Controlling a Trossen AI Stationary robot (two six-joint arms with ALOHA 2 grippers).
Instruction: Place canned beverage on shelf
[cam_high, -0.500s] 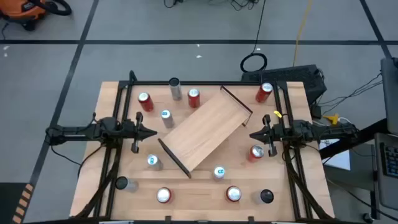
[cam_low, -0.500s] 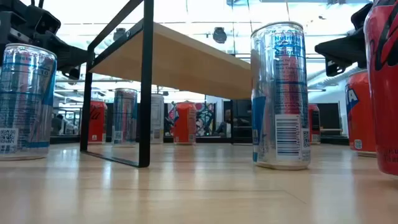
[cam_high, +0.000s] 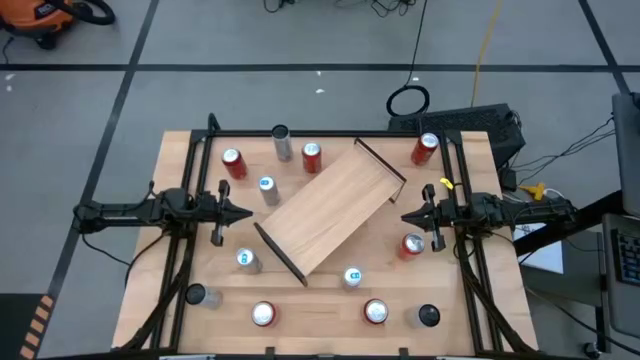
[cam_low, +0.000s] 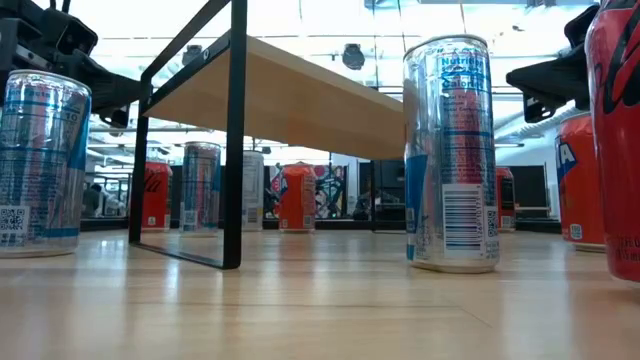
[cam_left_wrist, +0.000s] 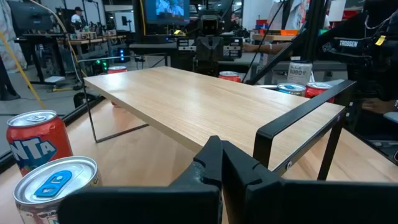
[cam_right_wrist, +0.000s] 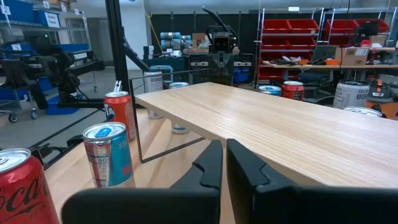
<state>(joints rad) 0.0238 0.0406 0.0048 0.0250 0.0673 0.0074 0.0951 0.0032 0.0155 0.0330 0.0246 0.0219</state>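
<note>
Workshop floor and racking surround your bench (cam_high: 180, 160), where nothing has started yet. Your shelf (cam_high: 328, 205) sits diagonally mid-bench with its board bare, and about a dozen cans stand scattered around it on the bench top, such as the red can (cam_high: 411, 245) just beside your right tool (cam_high: 405, 215). That tool and your left tool (cam_high: 247, 213) hover at opposite sides of the shelf, both pressed together and pinching nothing. Picking a can, gripping, lifting and placing all remain.
</note>
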